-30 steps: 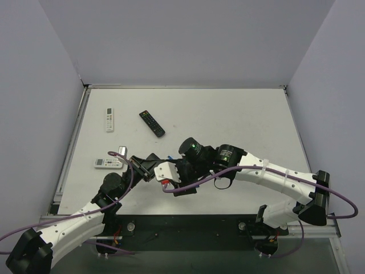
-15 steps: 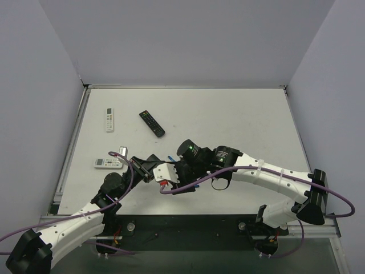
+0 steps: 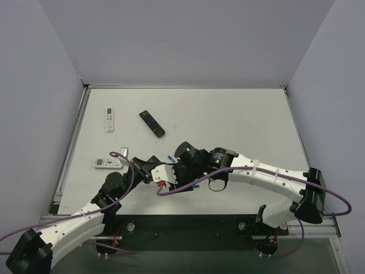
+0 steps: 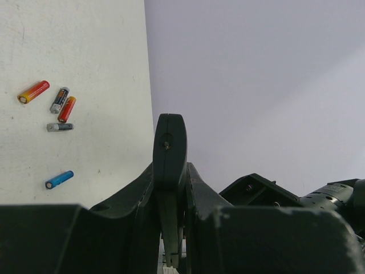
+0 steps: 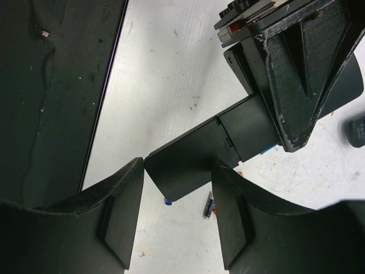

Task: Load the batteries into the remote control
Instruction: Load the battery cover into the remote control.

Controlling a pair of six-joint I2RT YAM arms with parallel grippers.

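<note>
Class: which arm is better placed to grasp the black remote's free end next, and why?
Right. The right gripper straddles the free end of the remote with open jaws. The left gripper is shut on its other end, holding it up.

The remote control (image 5: 199,157) is smooth, matt black plastic. The batteries (image 4: 67,109) wear glossy wrappers with dull metal ends. The worktop (image 5: 165,74) is matt white, faintly rough and scuffed. The left gripper (image 5: 268,120) has jaws of matt black plastic, coarse and chipped pale along their edges.
</note>
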